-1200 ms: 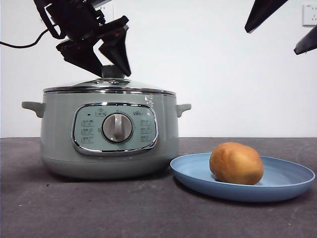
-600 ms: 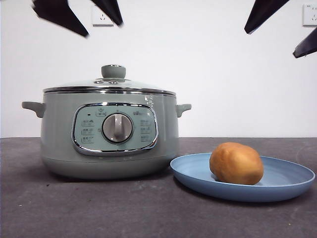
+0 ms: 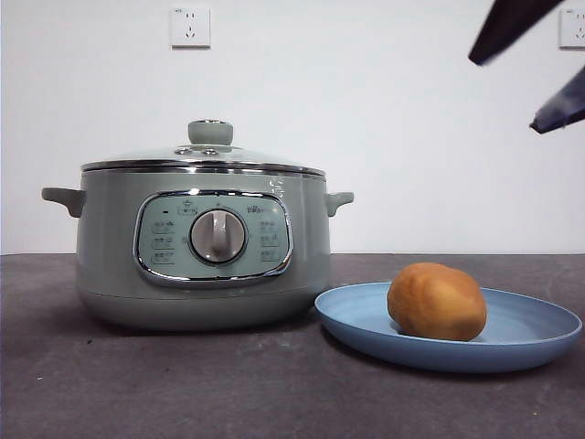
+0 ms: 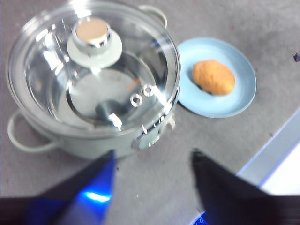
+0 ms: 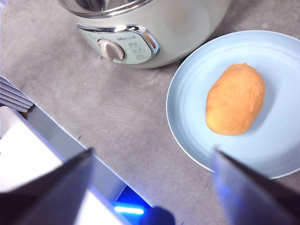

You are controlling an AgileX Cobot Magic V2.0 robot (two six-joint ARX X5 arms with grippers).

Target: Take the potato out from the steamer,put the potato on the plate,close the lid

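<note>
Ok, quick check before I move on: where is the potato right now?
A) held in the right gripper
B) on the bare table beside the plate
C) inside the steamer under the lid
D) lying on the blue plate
D: the potato lies on the plate, while the lid sits closed on the steamer and both grippers are open and empty.

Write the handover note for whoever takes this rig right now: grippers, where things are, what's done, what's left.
Left gripper: jaws open, empty, high above the steamer, out of the front view.
Right gripper: jaws open, empty, above the plate; only its tips show at the front view's top right.
Potato: lying on the plate, beside the steamer.
Lid: seated on the steamer, knob up.
Done: potato out and plated, lid closed.
Left: nothing in the task that I can see; just park the arms.
</note>
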